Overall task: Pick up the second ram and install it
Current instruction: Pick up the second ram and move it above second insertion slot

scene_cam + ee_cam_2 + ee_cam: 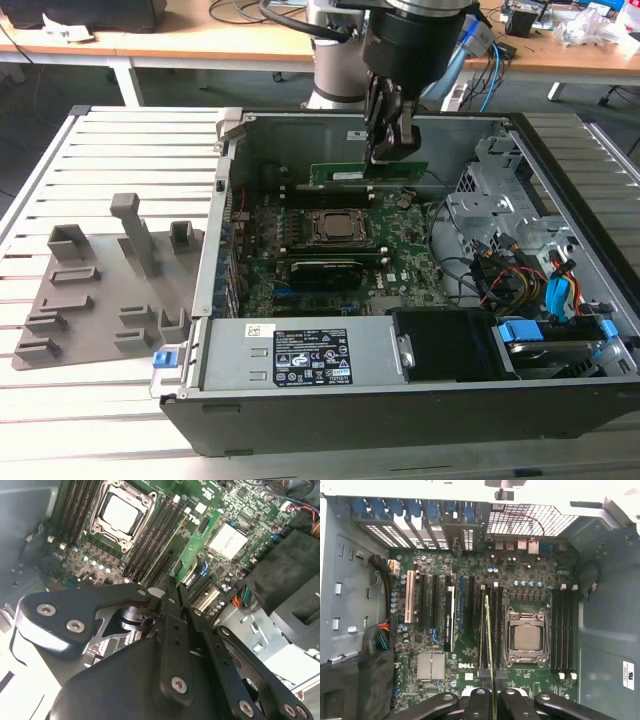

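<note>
Claw [388,150] clamped on the memory stick [368,172], which hangs edge-down over the slots [499,615] just beside the processor socket [340,228] (apparently not seated). Judgement: keep the stick parallel to 1 slot, then press straight down, evenly.

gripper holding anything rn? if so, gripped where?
Yes. The gripper is shut on the second ram, pinching its upper long edge near mid-length in the exterior view. The stick hangs edge-down above the motherboard.
</note>
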